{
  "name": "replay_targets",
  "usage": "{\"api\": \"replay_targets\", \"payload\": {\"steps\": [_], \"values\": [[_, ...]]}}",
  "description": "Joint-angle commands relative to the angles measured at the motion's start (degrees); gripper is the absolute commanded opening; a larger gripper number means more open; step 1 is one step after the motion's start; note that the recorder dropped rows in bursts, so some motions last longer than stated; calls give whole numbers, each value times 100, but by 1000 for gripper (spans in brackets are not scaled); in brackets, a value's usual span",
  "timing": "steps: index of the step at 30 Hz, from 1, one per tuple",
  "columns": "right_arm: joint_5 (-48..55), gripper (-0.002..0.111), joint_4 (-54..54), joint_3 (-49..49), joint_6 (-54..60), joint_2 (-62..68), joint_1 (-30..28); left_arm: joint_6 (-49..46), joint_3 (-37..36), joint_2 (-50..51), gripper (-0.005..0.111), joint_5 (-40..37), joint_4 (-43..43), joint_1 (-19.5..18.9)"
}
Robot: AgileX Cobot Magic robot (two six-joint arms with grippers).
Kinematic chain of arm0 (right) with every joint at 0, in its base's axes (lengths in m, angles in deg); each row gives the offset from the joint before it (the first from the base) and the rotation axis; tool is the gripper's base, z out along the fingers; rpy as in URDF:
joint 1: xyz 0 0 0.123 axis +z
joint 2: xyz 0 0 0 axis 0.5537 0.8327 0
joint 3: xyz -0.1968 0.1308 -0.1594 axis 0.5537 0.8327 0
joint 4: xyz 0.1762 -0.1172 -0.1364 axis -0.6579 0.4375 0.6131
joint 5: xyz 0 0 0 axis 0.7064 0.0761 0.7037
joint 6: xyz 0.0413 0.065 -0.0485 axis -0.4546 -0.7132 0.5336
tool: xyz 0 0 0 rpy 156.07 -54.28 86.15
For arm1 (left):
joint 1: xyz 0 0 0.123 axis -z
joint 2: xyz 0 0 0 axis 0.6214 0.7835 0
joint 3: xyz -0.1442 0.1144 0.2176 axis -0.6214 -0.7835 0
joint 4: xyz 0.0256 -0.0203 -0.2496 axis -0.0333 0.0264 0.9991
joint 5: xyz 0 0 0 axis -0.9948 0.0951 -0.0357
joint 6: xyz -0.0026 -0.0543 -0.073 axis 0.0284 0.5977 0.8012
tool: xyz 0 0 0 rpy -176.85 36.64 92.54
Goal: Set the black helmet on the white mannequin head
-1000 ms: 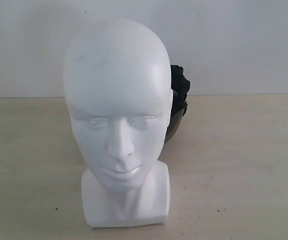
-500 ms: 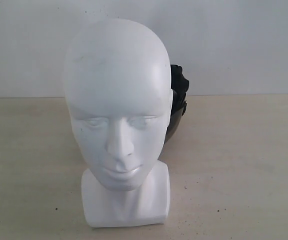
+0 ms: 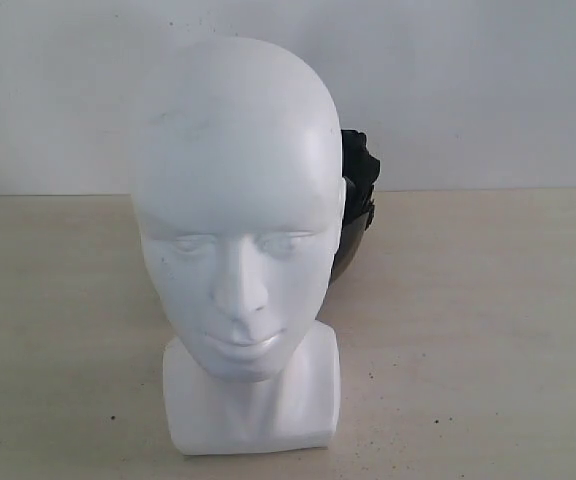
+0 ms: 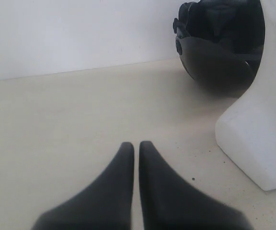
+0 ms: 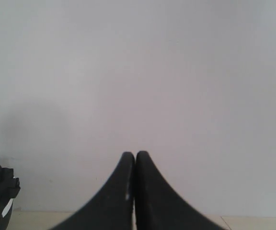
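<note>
Now the white mannequin head (image 3: 236, 230) is seen upright on the pale table (image 3: 488, 320), its face turned square to the exterior camera and its squarish base set flat. Faint dark scuffs can be made out across the forehead. The crown is bare, so the task's step is not yet done.

And the black helmet (image 3: 356, 200) is found behind the head. Only a dark sliver of it shows, past the side of the head that lies on the right of the exterior view. From the left wrist camera more of it is shown: it rests on the table beyond the head's base, with the smooth rounded shell low and rumpled dark lining above. Whether it touches the head cannot be told, since the white neck cuts across it.

Over to the left gripper (image 4: 135, 143). It is held low over the table, near the base of the head and apart from it, with the helmet farther off behind that base. Its two dark fingers (image 4: 114, 182) are drawn in narrow, only a thin slit is left between the tips, and nothing is gripped.

The right gripper (image 5: 135, 154) is pointed at the plain white wall (image 5: 176, 72), well apart from the head. A corner of the helmet is caught at the edge of its camera's picture. Its fingers (image 5: 152, 191) are pressed tip to tip, closed on themselves.
</note>
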State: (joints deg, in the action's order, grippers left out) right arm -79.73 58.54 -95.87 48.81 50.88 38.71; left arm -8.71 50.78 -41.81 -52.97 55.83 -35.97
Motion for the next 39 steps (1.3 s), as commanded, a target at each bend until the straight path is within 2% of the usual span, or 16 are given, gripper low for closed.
{"api": "replay_targets", "payload": {"steps": [1, 9, 15, 20, 23, 26, 27, 30, 33, 34, 35, 39], "values": [[-54, 0, 27, -53, 13, 20, 7, 16, -21, -18, 5, 2, 40, -17], [-500, 0, 27, -53, -48, 20, 7, 16, -21, -18, 5, 2, 40, -17], [-152, 0, 27, -177, -379, 225, 7, 16, -21, -18, 5, 2, 40, -17], [573, 0, 27, -704, -418, 1186, 7, 16, -21, -18, 5, 2, 40, -17], [804, 0, 27, -1384, -458, 2380, 7, 16, -21, -18, 5, 2, 40, -17], [1935, 0, -140, -2261, -568, 3326, 7, 16, -21, -18, 5, 2, 40, -17], [2488, 0, -431, -2741, -436, 3798, 18, 16, -21, -18, 5, 2, 40, -17], [3145, 0, -1269, -3373, 396, 4358, 18, 16, -21, -18, 5, 2, 40, -17], [3860, 0, -3229, -4126, 2564, 4988, 18, 16, -21, -18, 5, 2, 40, -17], [3914, 0, -3693, -4242, 2822, 5117, 18, 16, -21, -18, 5, 2, 40, -17], [3938, 0, -3946, -4420, 2948, 5303, 18, 16, -21, -18, 5, 2, 40, -17], [4139, 0, -3847, -4785, 2922, 5972, 206, 16, -21, -18, 5, 2, 40, -17]]}}
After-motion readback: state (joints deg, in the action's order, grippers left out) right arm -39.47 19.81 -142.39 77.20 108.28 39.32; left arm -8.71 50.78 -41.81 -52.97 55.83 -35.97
